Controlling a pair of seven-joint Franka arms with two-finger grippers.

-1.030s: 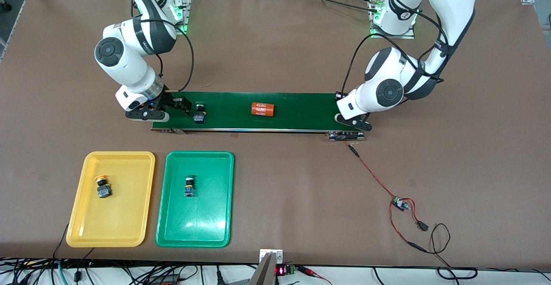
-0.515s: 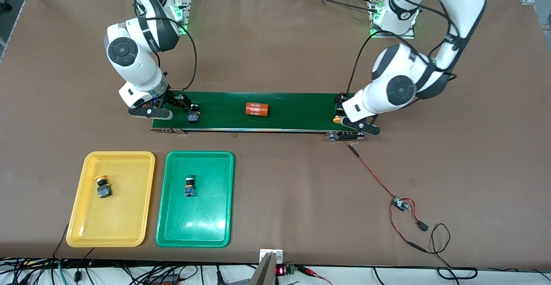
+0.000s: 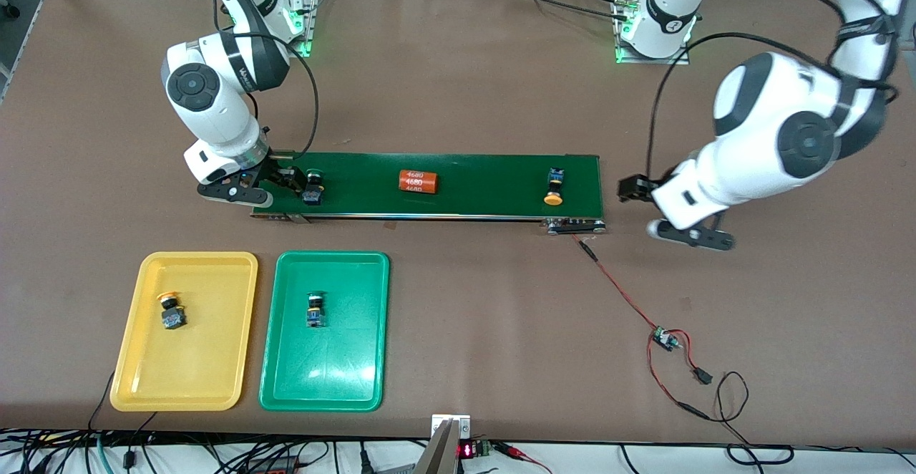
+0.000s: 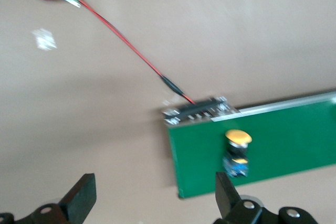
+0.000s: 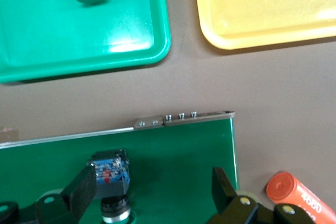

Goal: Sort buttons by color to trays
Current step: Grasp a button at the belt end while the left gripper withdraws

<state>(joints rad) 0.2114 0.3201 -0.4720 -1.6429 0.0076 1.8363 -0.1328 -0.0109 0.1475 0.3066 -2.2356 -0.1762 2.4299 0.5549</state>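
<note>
Nearest the front camera, toward the right arm's end of the brown table (image 3: 501, 331), two shallow plastic trays lie side by side. The yellow rounded-rectangle tray (image 3: 143, 381) holds a small yellow-capped push-button (image 3: 170, 311) with a black-blue body. The green rounded-rectangle tray (image 3: 322, 381) beside it holds a green-capped push-button (image 3: 314, 309). Both buttons lie in the half of their tray farther from the camera. Toward the left arm's end, a small circuit board (image 3: 665, 338) lies on the table at the end of a thin red wire (image 3: 615, 288) that runs up to the belt's frame.

Farther from the camera is the long dark-green conveyor belt (image 3: 486, 173). On it, toward the left arm's end, a second yellow-capped push-button (image 3: 553, 187) lies with its cap toward the camera. The left gripper (image 3: 642, 208) is over bare table just off that end of the belt. Its fingers (image 4: 80, 199) are spread wide and hold nothing, and the button lies apart from them, outside the gap.

Mid-belt lies an orange cylinder with white print (image 3: 418, 182). At the right arm's end of the belt, the right gripper (image 3: 290, 185) is high over the belt with its fingers (image 5: 79, 192) wide apart. A second green-capped push-button (image 3: 312, 189) lies on the belt below them and is not clamped.
</note>
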